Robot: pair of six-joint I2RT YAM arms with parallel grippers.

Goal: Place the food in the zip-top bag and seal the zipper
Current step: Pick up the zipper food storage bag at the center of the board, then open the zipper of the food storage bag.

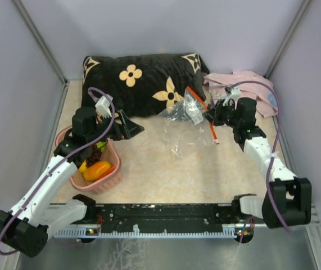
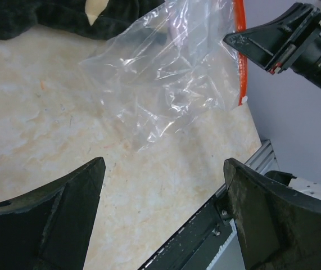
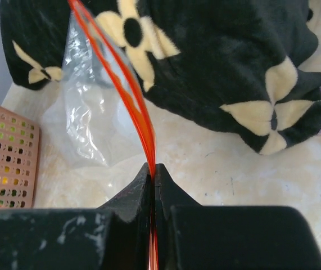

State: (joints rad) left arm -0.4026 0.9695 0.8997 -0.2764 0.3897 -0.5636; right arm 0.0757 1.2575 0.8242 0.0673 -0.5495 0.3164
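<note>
Beige marbled table (image 1: 149, 169), pale grey walls on three sides. A black plush pillow (image 1: 143, 84) with cream flower patches lies along the back, with a pink cloth (image 1: 244, 79) at the back right. The right gripper (image 3: 153, 169) is fully closed, pinching the thin red-orange zipper (image 3: 123, 79) near its middle. The strip bows upward from the jaws, its two tracks parted near the top. Judgement: this pinch lifts the bag (image 1: 182, 121) so the mouth opens for loading. The bag is clear crinkled film, limp, hanging from the right gripper above mid-table just in front of the pillow, and looks empty. The left gripper (image 2: 164, 163) is spread wide with nothing in it, high over bare table and aimed toward the bag. The food (image 1: 96, 170), smooth plastic pieces in orange, yellow, green and dark purple, sits in the pink perforated basket (image 1: 111, 181) at near left.
</note>
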